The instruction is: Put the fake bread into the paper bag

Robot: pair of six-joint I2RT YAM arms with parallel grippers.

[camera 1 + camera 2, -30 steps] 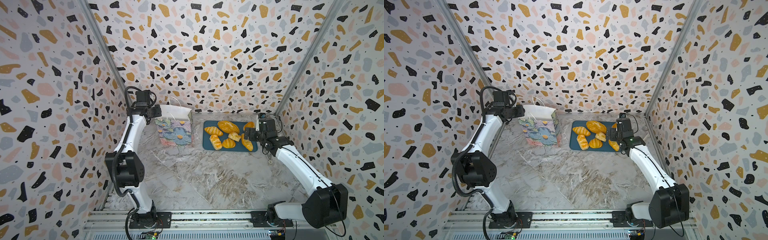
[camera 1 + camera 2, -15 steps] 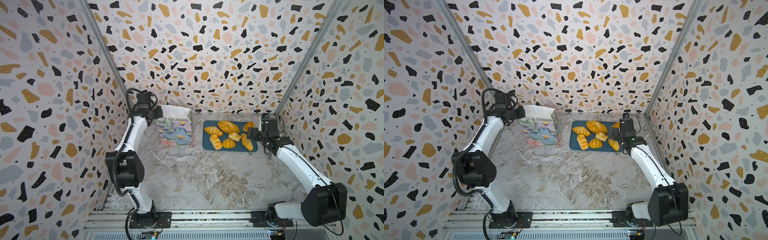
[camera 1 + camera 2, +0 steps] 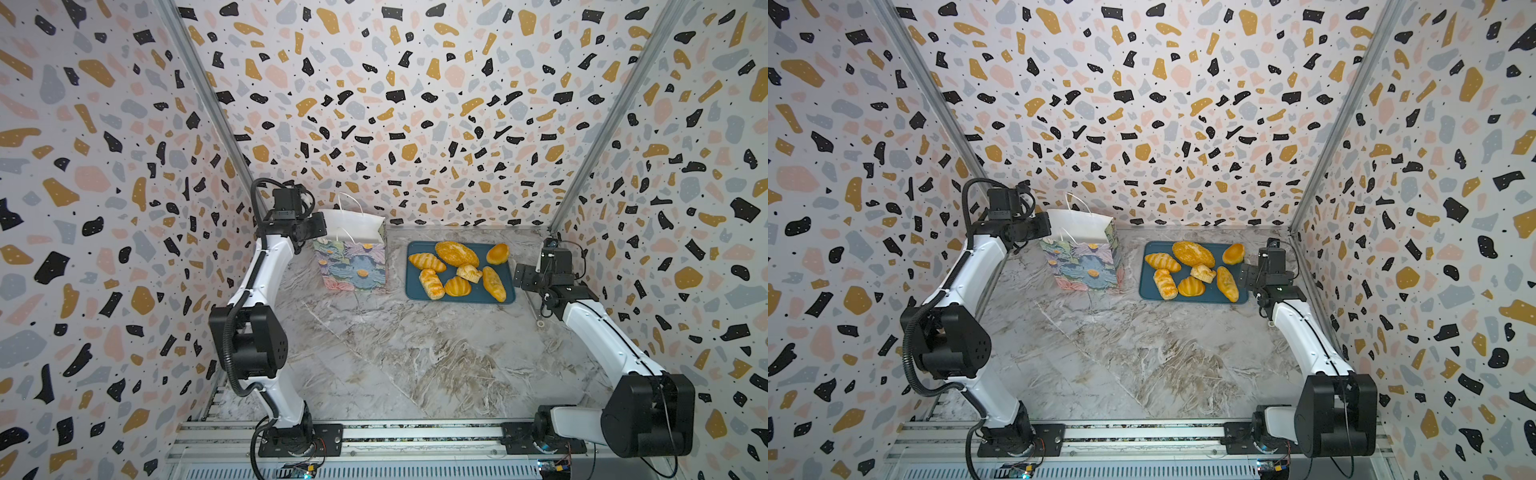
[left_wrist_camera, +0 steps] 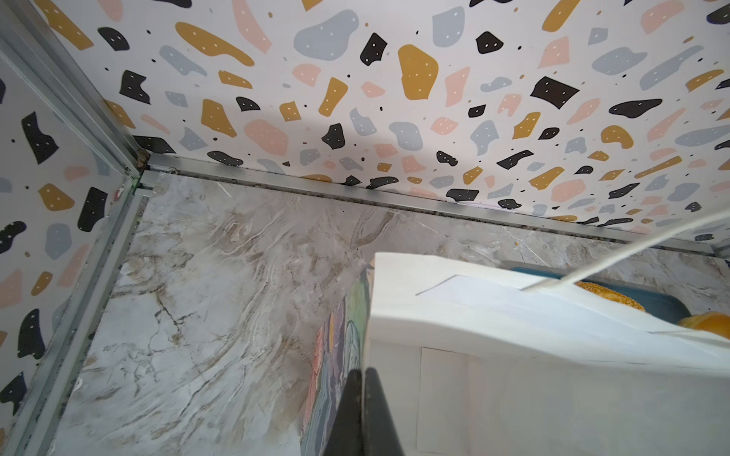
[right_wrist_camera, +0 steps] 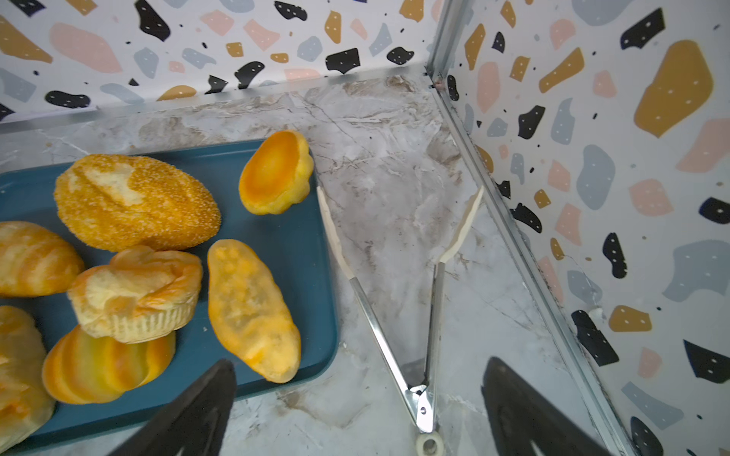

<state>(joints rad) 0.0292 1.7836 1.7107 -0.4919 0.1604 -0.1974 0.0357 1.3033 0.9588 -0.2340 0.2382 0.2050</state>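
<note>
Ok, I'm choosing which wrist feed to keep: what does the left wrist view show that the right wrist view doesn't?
Only the left wrist view: the bag, white inside, its cord handle, and the left gripper shut on the bag's edge.
Only the right wrist view: the tongs lying open on the table beside the tray, the right gripper, open, and most of the bread.
Both: a corner of the tray, the speckled loaf, the marble table, the terrazzo wall.

Our left gripper [image 4: 362,373] is pinched tight (fingers flush together); our right gripper [image 5: 360,361] hangs low, jaws spread wide.
</note>
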